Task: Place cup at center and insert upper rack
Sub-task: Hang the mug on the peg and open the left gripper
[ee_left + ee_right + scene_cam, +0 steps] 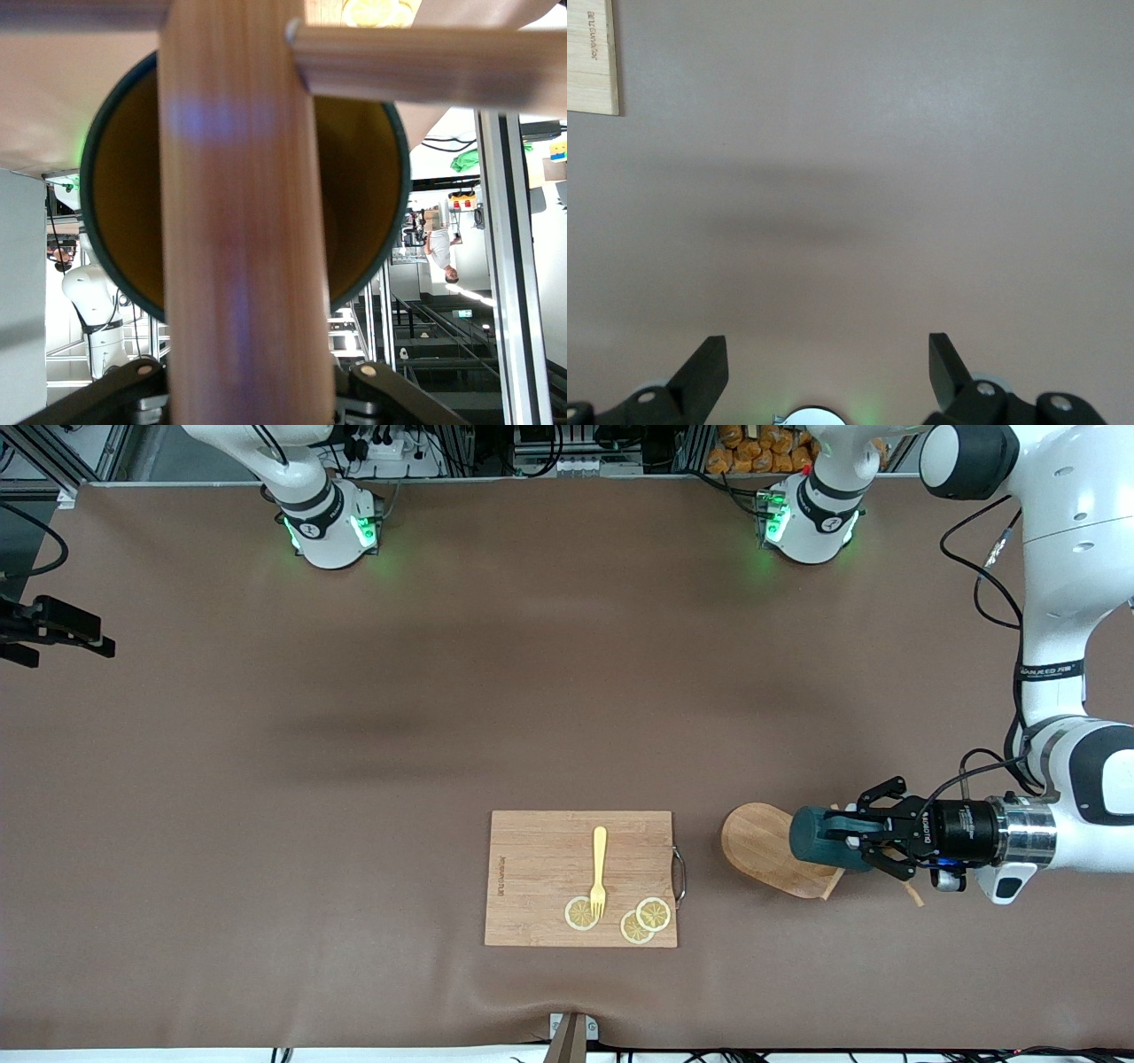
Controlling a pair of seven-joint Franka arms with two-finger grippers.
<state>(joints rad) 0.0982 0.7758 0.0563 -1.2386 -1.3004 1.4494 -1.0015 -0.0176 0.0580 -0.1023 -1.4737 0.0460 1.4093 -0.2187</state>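
Left gripper point(858, 841) clamps cup at rack point(769, 849) post beside board point(580, 877). Left wrist view shows cup's yellow inside. Right gripper point(826, 367) wide over bare table point(354, 779).

Even overhead light, soft shadows, blurred close-up post.

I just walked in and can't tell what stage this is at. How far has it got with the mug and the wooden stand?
Nothing looks finished yet. In hand: the left pincer is shut on the mug, held on its side over the mug stand, which stands upright beside the cutting board. Its post crosses the mug's mouth. Left: hanging the mug on the stand. The right pincer waits open.
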